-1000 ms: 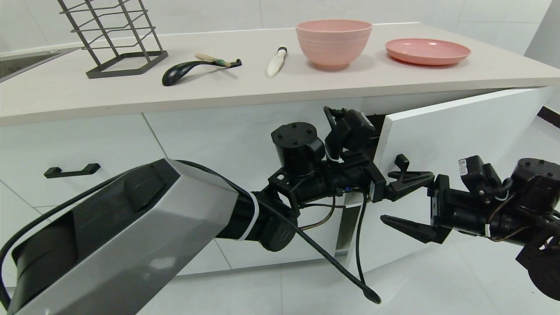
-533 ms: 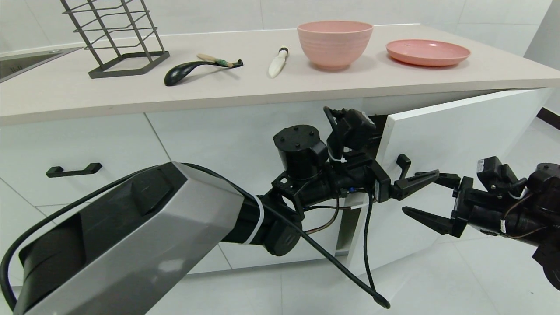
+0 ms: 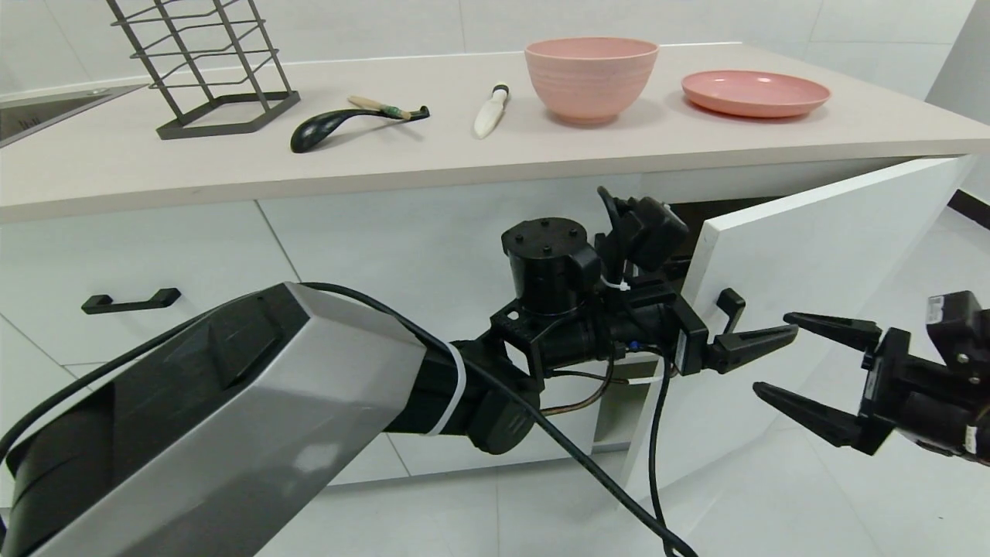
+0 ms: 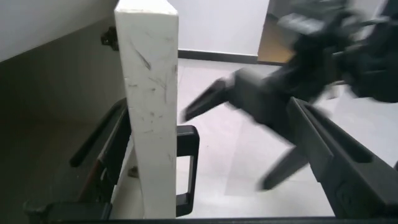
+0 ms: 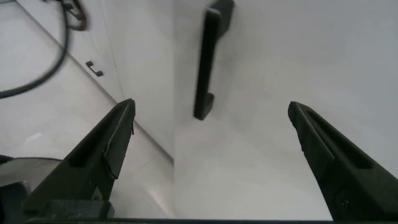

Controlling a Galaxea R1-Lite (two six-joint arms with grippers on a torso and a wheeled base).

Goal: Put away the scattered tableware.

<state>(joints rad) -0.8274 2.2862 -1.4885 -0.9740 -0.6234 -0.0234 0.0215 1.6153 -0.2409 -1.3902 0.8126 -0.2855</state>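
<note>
The tableware lies untouched on the bench [image 3: 464,158]: bowl [image 3: 592,77], plate [image 3: 756,91], knife [image 3: 490,112] and spoon [image 3: 340,124]. Below, the door [image 3: 835,255] stands ajar, probably to open storage for them. The left end effector [image 3: 762,334] is spread wide astride the door's free edge, clamping nothing, placed as if to swing it wider. The right end effector [image 3: 773,352] hangs near the door front, wide open and empty. The left wrist view shows one finger [image 4: 96,137] behind the door, which the head view hides. The right wrist view frames the handle [image 5: 208,62] between its jaws, well apart from them.
</note>
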